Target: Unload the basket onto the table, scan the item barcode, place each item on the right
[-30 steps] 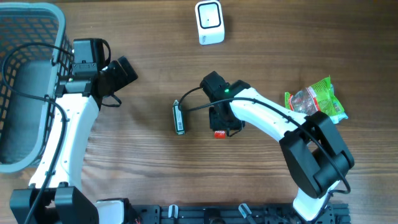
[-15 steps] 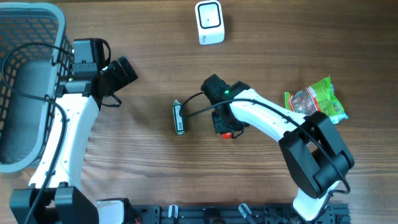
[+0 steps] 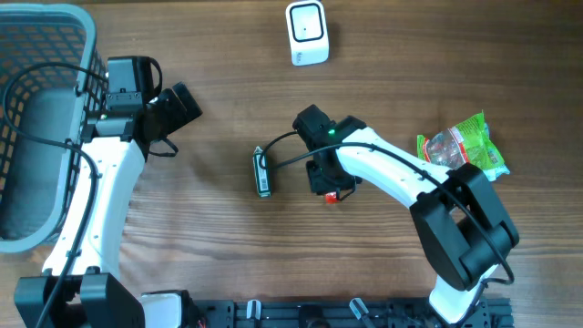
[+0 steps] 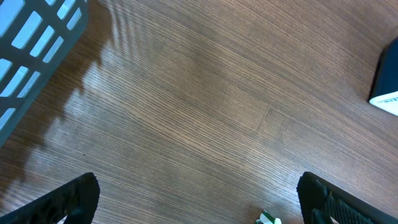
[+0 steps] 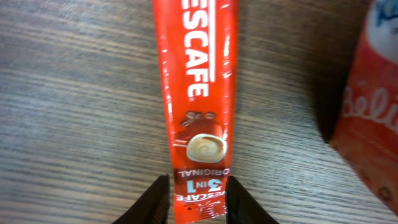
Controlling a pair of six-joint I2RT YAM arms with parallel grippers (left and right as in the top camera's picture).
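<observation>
Sachet of Nescafé 3-in-1 coffee (image 5: 198,106), a narrow red stick, lies lengthwise on the wooden counter (image 3: 228,264) near its middle. The right gripper (image 5: 198,202) is directly over the sachet's lower end. Its fingers (image 5: 155,200) are partway closed, one at each long edge, touching or nearly so. The views do not show whether they actually pinch it. A second red packet (image 5: 373,124) lies just beside the sachet on its right. The white barcode scanner (image 3: 307,33) stands well apart at the far edge of the counter. The left gripper (image 4: 198,186) hovers near the grey basket (image 3: 36,36) with its fingers wide apart and nothing in them.

The step in hand looks like securing the sachet. To do it well, squeeze gently across the width so the thin foil does not buckle, and stay clear of the neighbouring packet. Check that the sachet lifts, then turn the barcode side toward the scanner window.
</observation>
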